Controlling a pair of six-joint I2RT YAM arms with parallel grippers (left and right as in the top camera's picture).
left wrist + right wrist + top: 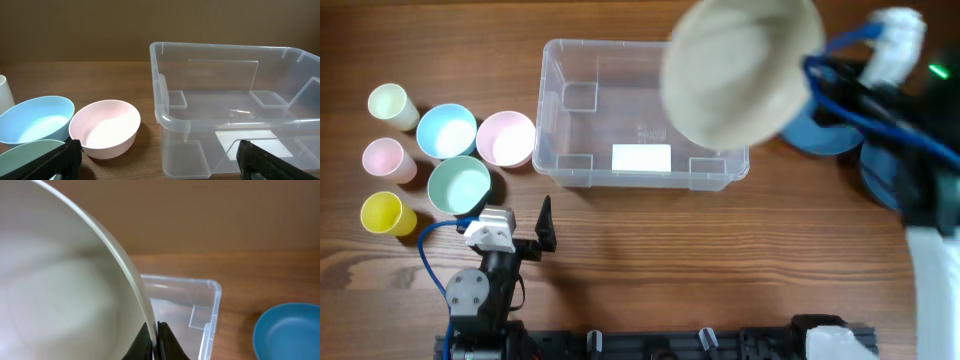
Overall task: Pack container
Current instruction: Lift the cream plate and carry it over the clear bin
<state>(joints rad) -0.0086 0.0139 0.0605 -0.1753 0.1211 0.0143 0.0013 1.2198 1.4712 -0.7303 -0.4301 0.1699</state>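
The container is a clear plastic bin at the table's middle, with a white label on its base and nothing inside. My right gripper is shut on the rim of a beige plate. The plate hangs tilted above the container's right end. The left gripper stands open near the front left, nothing between its fingers. It faces the container's front left corner.
Left of the container stand a blue bowl, a pink bowl and a green bowl. Three small cups stand further left. Darker blue plates lie right of the container, under the right arm.
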